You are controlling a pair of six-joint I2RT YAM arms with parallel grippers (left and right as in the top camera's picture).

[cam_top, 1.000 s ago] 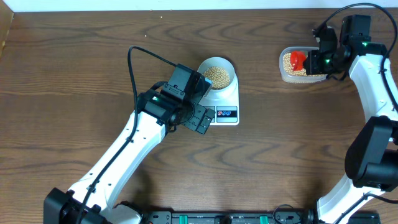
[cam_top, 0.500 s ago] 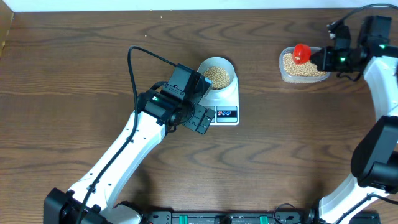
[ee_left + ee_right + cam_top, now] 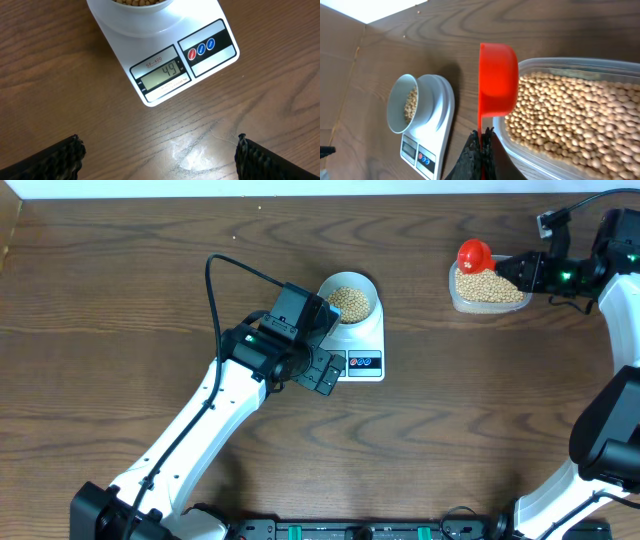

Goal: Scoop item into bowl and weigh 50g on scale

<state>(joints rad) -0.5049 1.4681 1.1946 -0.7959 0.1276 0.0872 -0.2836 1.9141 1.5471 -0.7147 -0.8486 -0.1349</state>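
At far right of table [image 3: 120, 260], over clear container [image 3: 453, 292] rim | right gripper [image 3: 481, 148] clenched on red scoop [image 3: 497, 85] handle | bowl [image 3: 372, 284] with beans [image 3: 349, 301] on scale [image 3: 373, 332], well to scoop's left, display [image 3: 164, 75] at 49 | left gripper [image 3: 160, 152] spread wide, empty, nearer bowl.

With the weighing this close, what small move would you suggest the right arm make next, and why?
Probably carry the red scoop, held by the right gripper at the edge of the clear container, to the bowl and tip in its few beans. The display of the scale reads 49 with the bowl on it, one short of 50.
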